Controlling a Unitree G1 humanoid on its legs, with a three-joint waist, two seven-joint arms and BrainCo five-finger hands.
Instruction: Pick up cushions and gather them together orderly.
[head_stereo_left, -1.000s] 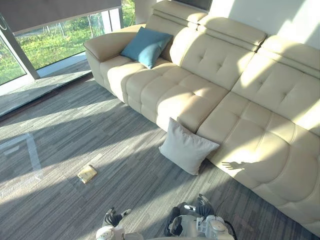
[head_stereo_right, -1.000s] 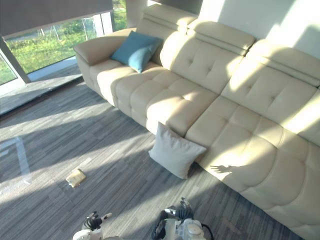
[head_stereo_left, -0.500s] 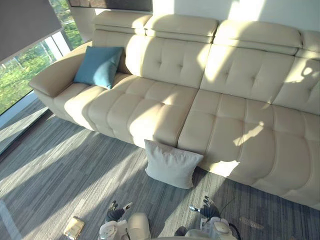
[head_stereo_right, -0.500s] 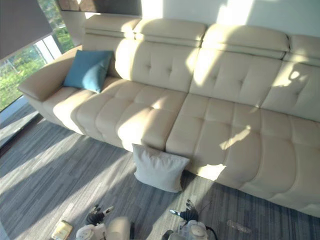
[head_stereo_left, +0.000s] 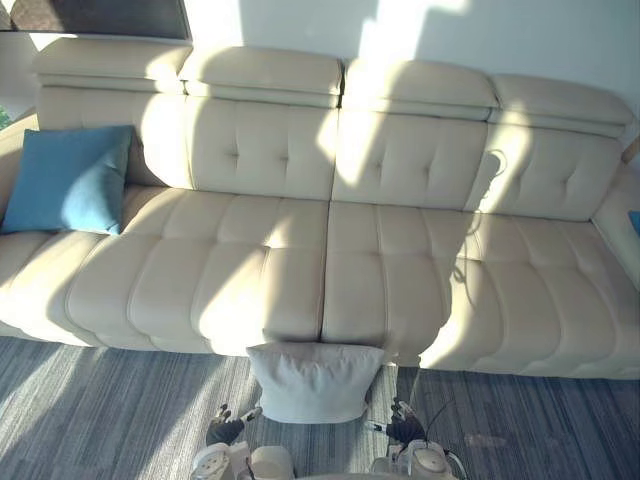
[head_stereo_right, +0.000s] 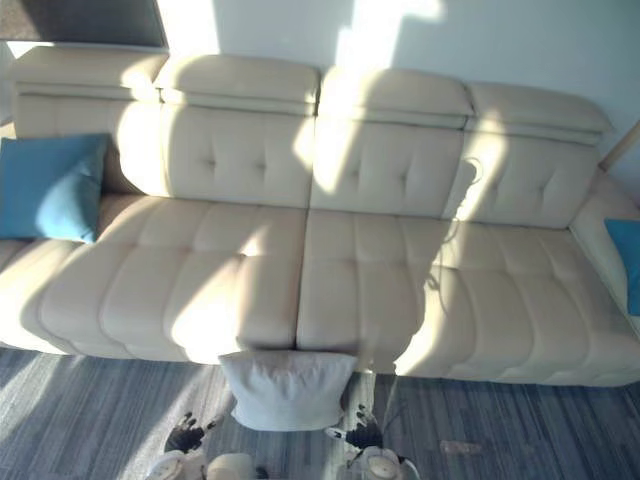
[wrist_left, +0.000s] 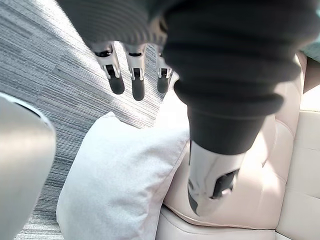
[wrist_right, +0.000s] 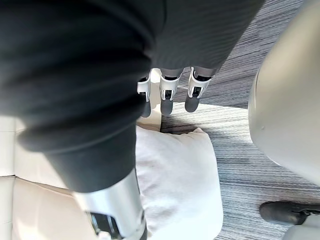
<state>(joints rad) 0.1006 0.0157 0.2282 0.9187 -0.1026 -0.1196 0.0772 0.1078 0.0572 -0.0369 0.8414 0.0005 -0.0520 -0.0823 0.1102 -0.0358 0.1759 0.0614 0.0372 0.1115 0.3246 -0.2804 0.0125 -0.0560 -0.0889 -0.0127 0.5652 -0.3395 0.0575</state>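
White cushion (head_stereo_left: 315, 381) on the floor (head_stereo_left: 100, 400), a hand at each side.
It leans against the sofa (head_stereo_left: 330, 250) front; left hand (head_stereo_left: 226, 430) and right hand (head_stereo_left: 404, 431) hang just beside it, fingers straight, holding nothing. Blue cushion (head_stereo_left: 68, 180) rests on the sofa's left end.

left hand (head_stereo_left: 227, 430), right hand (head_stereo_left: 404, 431); fingers (wrist_left: 137, 86) straight (both low)

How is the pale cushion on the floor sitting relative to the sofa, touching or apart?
Touching. The left wrist view shows the cushion leaning with its upper edge against the sofa front, with no gap between them.
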